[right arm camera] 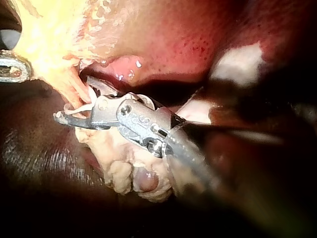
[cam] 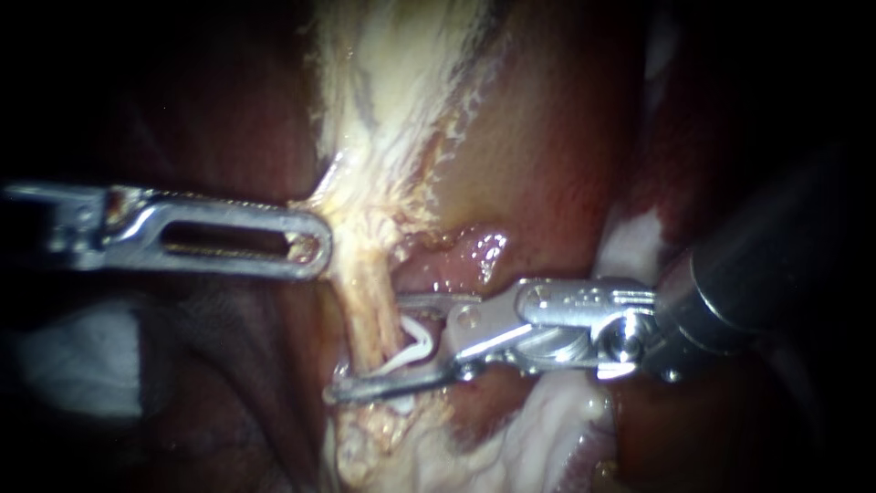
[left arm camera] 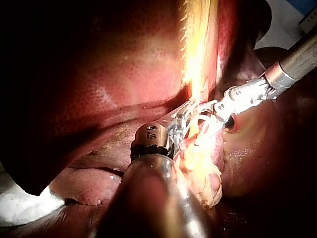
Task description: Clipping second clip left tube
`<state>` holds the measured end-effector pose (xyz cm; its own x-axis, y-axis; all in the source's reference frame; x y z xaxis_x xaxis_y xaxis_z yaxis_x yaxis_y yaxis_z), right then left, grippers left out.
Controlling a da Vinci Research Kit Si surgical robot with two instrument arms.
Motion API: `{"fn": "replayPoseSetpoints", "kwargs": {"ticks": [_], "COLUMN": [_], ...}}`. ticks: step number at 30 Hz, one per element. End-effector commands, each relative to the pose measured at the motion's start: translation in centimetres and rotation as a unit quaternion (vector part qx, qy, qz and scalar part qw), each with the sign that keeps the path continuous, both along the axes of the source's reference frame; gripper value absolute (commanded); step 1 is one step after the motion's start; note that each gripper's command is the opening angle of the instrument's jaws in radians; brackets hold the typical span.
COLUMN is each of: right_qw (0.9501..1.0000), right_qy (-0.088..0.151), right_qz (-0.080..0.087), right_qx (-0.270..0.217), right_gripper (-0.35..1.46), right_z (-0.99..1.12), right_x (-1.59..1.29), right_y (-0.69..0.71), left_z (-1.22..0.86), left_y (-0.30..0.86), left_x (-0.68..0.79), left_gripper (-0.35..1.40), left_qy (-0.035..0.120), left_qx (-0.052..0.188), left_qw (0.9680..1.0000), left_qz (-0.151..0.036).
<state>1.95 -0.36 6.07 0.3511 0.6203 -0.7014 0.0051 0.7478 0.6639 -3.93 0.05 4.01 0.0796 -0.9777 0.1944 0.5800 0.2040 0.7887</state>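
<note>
1. Right instrument (cam: 370,349) is standing with jaws apart, astride the tube (cam: 370,306). The white clip (cam: 412,347) is lying open between them, along the lower jaw.
2. Left instrument (cam: 315,248) is gripping pale tissue beyond the upper jaw, beside the tube.
3. Judging: the tube is needing to sit deep in the clip's crook, both legs past it and square across, before squeezing.
</note>
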Motion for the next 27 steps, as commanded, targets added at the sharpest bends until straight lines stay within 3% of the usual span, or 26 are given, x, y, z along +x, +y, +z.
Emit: {"fn": "replayPoseSetpoints", "kwargs": {"ticks": [1, 11, 19, 27], "right_qw": [1.0000, 1.0000, 1.0000, 1.0000], "right_qy": [0.000, 0.001, 0.003, -0.005], "right_qz": [0.000, -0.001, -0.004, 0.002], "right_qx": [0.000, 0.000, 0.005, 0.007], "right_gripper": [0.60, 0.60, 0.60, 0.60], "right_z": [-0.01, -0.03, -0.08, -0.41], "right_x": [0.00, -0.02, -0.23, -0.65], "right_y": [0.00, -0.01, 0.01, 0.15], "left_z": [0.00, -0.03, -0.07, -0.15], "left_y": [0.00, 0.04, 0.08, 0.17], "left_x": [0.00, 0.02, 0.08, 0.18], "left_gripper": [-0.35, -0.35, -0.35, -0.35], "left_qy": [0.000, -0.001, -0.002, 0.003], "left_qx": [0.000, -0.001, 0.001, -0.003], "left_qw": [1.0000, 1.0000, 1.0000, 1.0000], "left_qz": [0.000, 0.003, 0.005, 0.000]}}
